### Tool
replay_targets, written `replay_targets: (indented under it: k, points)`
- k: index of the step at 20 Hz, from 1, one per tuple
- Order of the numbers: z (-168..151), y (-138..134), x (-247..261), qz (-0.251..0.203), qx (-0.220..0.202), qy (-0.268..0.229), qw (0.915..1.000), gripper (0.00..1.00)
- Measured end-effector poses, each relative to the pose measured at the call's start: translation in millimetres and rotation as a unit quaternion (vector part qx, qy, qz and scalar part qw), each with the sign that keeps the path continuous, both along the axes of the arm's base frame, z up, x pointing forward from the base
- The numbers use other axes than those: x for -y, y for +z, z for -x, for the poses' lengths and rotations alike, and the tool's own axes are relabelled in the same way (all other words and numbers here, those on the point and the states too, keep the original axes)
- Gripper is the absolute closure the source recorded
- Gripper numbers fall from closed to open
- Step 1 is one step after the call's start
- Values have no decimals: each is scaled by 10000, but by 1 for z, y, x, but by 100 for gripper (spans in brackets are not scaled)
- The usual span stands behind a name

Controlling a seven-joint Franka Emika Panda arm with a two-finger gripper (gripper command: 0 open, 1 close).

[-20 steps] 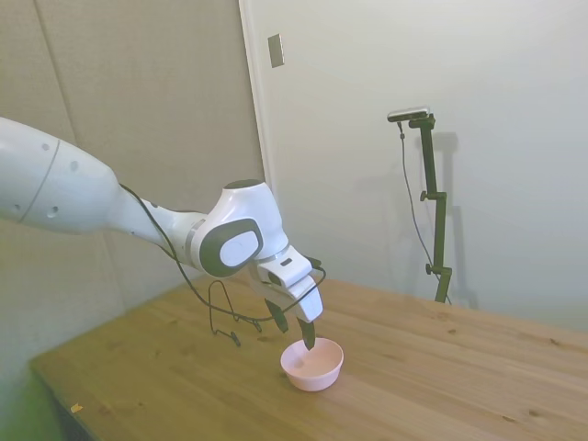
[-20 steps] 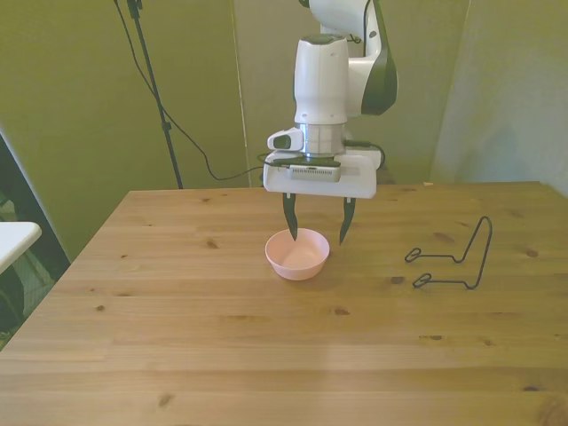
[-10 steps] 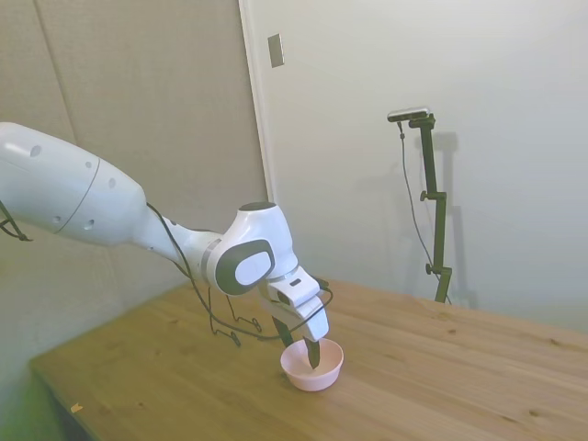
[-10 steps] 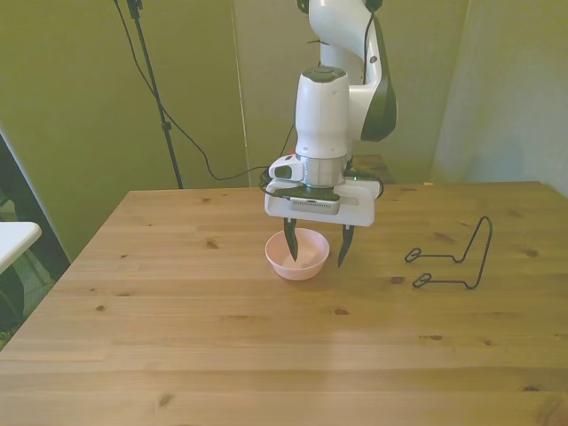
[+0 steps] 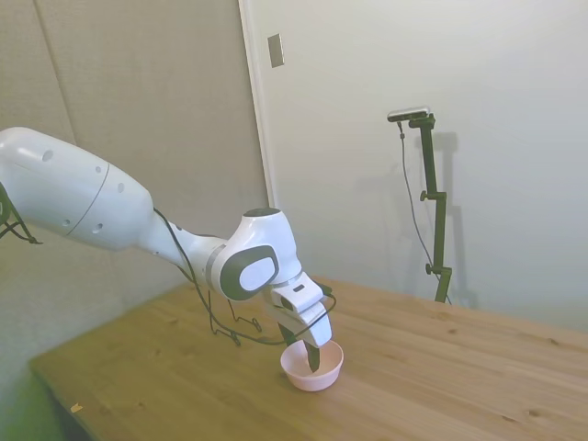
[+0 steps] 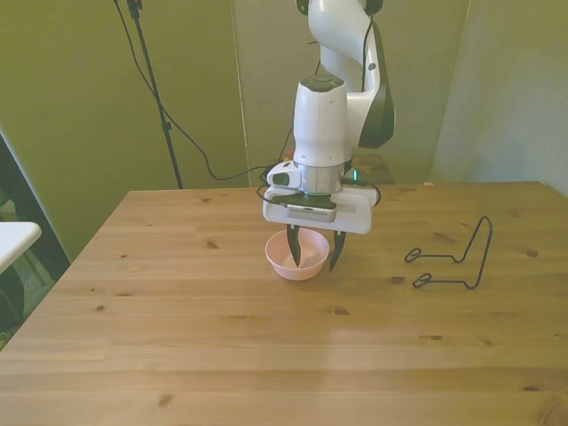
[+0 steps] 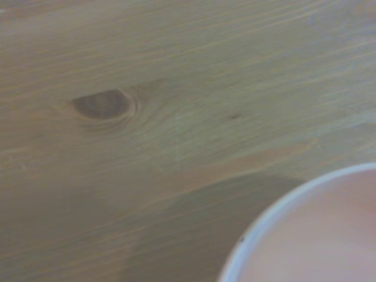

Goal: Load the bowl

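Two fingers straddle the bowl rim — gripper spread wide

One camera stood off the desk's side, another faced it across the wood; both shared the bowl, which the wrist camera saw close.

In the wrist view only an arc of the bowl shows, the rest cut off at the picture's corner, and the whole patch is soft. In the side view the arm hides the top of the wire rack. In the front view one finger dips inside the bowl, perhaps touching its wall; I cannot tell.
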State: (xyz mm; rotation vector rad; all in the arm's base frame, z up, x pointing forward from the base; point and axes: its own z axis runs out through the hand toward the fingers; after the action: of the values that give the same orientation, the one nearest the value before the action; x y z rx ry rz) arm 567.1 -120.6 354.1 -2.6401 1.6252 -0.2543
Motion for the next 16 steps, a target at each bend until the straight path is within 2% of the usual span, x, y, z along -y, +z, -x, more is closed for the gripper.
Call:
replay_targets:
  k: [12, 16]
  points:
    - [-7, -1, -8, -37, 14, 38, 10000, 100]
    - [-11, 6, -7, -58, 79, 10, 10000, 100]
